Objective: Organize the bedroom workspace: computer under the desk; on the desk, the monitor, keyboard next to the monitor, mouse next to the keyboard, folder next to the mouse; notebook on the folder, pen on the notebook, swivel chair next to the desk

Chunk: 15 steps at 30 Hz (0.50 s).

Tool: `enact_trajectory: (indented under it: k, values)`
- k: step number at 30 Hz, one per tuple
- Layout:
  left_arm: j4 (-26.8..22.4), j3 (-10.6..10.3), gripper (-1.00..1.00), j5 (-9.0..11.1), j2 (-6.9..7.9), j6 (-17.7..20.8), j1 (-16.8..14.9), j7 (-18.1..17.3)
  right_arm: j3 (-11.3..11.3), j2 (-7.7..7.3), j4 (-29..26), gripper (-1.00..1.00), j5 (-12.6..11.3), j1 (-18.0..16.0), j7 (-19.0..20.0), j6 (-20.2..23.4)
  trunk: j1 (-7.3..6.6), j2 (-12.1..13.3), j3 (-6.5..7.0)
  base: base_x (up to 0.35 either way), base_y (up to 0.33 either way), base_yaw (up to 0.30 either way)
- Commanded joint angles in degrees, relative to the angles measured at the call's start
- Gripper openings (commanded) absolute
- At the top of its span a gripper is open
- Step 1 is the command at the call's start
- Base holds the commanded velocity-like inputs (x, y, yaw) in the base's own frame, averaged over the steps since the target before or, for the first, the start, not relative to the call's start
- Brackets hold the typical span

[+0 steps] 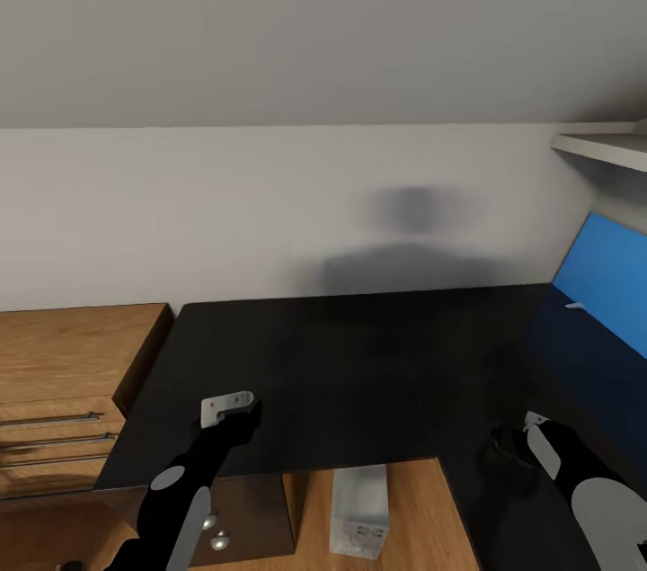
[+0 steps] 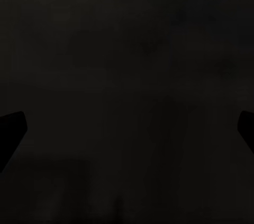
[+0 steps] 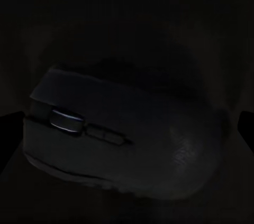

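The mouse (image 3: 124, 139) is framed between the right gripper's (image 1: 514, 443) spread fingers near the desk's (image 1: 359, 373) front edge; the left gripper (image 1: 235, 414) is held open over the desktop.

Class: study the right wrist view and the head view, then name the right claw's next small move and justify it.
Probably close the right claw on the mouse: the mouse lies between its spread fingertips, low over the black desk.
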Motion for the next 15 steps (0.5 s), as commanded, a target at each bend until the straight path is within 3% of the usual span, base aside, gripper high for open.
enact_trajectory:
  k: [1,15]
  values:
    - [-0.1,-0.1,1.0,0.6,0.01,0.2,0.0,0.5,-0.1,0.01,-0.1,1.0,-0.6,0.0,-0.4,0.2,0.01,-0.1,-0.07,-0.001,0.0,0.0]
    - [-0.1,-0.1,1.0,0.6,0.01,0.2,0.0,0.5,-0.1,0.03,-0.2,1.0,-0.6,0.0,-0.4,0.2,0.01,-0.1,-0.07,0.0,0.0,0.0]
